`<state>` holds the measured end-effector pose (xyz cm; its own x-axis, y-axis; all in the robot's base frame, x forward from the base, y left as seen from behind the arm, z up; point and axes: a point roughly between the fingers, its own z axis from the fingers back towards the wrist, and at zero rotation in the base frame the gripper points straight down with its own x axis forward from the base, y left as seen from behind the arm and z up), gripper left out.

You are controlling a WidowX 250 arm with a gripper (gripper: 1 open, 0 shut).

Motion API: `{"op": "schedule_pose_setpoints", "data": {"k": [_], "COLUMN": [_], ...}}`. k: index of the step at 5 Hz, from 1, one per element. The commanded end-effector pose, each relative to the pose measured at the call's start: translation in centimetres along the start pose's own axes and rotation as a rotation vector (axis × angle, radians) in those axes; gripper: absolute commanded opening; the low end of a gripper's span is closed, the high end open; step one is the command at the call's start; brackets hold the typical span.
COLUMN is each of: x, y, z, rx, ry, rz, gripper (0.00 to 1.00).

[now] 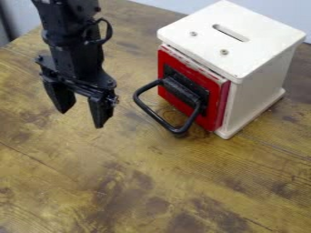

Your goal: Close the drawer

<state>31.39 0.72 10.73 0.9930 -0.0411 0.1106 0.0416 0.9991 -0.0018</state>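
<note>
**Drawer unit and gripper: position and clearance**

The drawer (192,89) sits in the left-facing side of a cream-white box (234,56) placed toward the right rear of the wooden table (145,187). The drawer front is red and square, with a black centre panel. A large black loop handle (165,105) with rounded corners projects from the front toward the table centre, its lower edge lying close to or on the tabletop; contact cannot be confirmed. The red front appears to stand slightly proud of the box face.

The gripper (80,107) is black and hangs from the arm above the left half of the table. Its two fingers point down and are spread apart with nothing between them. It is near the handle, to the handle's left, and clear of it. A strip of bare table lies between the right finger and the loop.

Open room: the table in front of and below the box is free across the whole near half. The left table edge is visible at upper left, behind the arm.

Materials: the tabletop is dark, knotted wood-grain planking with a matt finish. The box is smooth, cube-shaped, with rounded edges; its top carries a short slot and small round holes. No writing or brand marks can be read.
</note>
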Motion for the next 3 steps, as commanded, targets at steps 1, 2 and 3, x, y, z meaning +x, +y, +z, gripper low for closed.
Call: {"op": "schedule_pose_setpoints", "data": {"k": [1, 2, 3], "x": [0.1, -0.3, -0.5], "y": [-0.7, -0.5, 0.0], "z": [2.6, 1.4, 0.3], "rx": [-0.002, -0.006, 0.000], "ry": [-0.071, -0.055, -0.053], "rz": [-0.051, -0.070, -0.034], "gripper": [1.00, 1.00, 1.00]}}
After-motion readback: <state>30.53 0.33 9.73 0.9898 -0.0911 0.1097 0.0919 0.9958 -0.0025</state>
